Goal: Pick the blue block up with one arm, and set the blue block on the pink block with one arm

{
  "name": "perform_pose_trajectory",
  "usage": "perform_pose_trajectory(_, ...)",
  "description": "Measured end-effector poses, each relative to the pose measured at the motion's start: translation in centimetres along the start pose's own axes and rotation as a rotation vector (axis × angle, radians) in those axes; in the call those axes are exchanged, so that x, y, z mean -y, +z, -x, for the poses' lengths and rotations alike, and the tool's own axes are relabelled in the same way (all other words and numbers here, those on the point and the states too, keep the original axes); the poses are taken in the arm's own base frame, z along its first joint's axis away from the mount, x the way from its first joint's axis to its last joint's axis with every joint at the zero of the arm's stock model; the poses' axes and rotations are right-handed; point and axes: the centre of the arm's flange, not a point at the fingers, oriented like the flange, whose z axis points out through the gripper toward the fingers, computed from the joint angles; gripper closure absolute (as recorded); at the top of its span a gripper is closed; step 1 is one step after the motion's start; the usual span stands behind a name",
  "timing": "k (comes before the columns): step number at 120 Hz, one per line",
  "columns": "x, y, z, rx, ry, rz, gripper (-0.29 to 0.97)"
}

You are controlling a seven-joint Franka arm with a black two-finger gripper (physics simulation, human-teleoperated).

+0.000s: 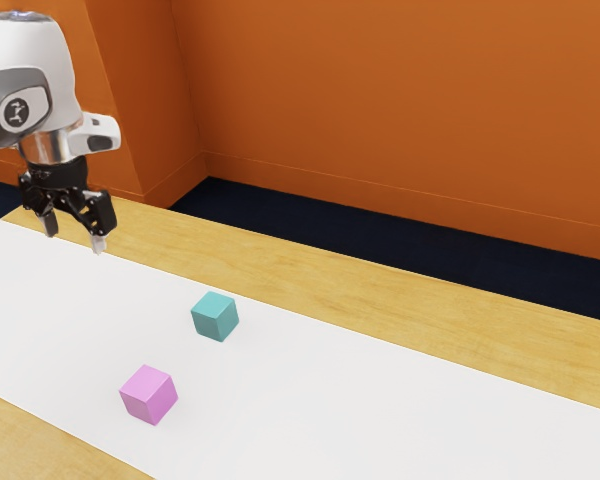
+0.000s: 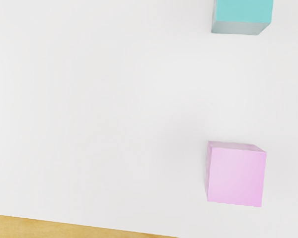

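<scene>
The step in hand, as I judge it, is the reach for the pick, and nothing is grasped yet. The arm (image 1: 30, 90) stands at the exterior view's upper left, and its gripper (image 1: 75, 232) hangs above the far left end of the work surface with its fingers spread apart and nothing between them. The blue block (image 1: 215, 316), more teal than blue, sits flat on the sheet well apart from the gripper, toward the exterior view's right and nearer the camera. The pink block (image 1: 148, 394) lies near it, closer to the front edge, with a clear gap between the two. To do this well, the arm should carry the hand across until it is centred over the blue block, turn the wrist so the fingers line up with two opposite flat faces rather than corners, and only then come straight down with the fingers wide. Descending on the side away from the pink block should keep the neighbour from being nudged. The room is plain: orange walls (image 1: 400, 90) meet a dark navy floor (image 1: 380, 235) behind the table. The wooden table (image 1: 430, 300) is light and grained, and a smooth white sheet (image 1: 380, 400) covers most of its top, leaving a band of wood along each long edge; both blocks rest on it.
</scene>
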Motion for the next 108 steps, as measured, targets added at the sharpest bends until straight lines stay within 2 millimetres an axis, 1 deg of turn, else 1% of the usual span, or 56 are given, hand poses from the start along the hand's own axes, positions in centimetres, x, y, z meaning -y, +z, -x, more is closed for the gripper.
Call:
perform_pose_trajectory(5,0.1,0.9,-0.5,-0.009,-0.007,-0.002,0.0)
perform_pose_trajectory(14,0.3,3.4,-2.1,-0.008,-0.006,-0.003,0.0)
perform_pose_trajectory(25,-0.2,6.6,-3.4,-0.002,0.015,-0.004,0.0)
perform_pose_trajectory(32,-0.8,8.1,-4.2,-0.005,0.03,-0.003,0.0)
perform_pose_trajectory(44,-1.8,9.3,-5.6,-0.024,0.056,-0.003,0.0)
perform_pose_trajectory(54,-3.0,10.1,-7.3,-0.037,0.083,-0.005,0.0)
perform_pose_trajectory(70,-4.4,13.1,-10.1,-0.012,0.111,-0.008,0.0)
perform_pose_trajectory(78,-4.9,14.2,-12.0,-0.008,0.12,-0.011,0.0)
perform_pose_trajectory(84,-5.7,15.1,-13.2,-0.004,0.132,-0.012,0.0)
perform_pose_trajectory(97,-8.1,15.9,-13.8,-0.001,0.161,0.0,0.0)
perform_pose_trajectory(102,-8.4,16.2,-13.8,0.005,0.151,0.016,0.0)
perform_pose_trajectory(108,-8.4,16.9,-13.8,0.016,0.131,0.032,0.0)
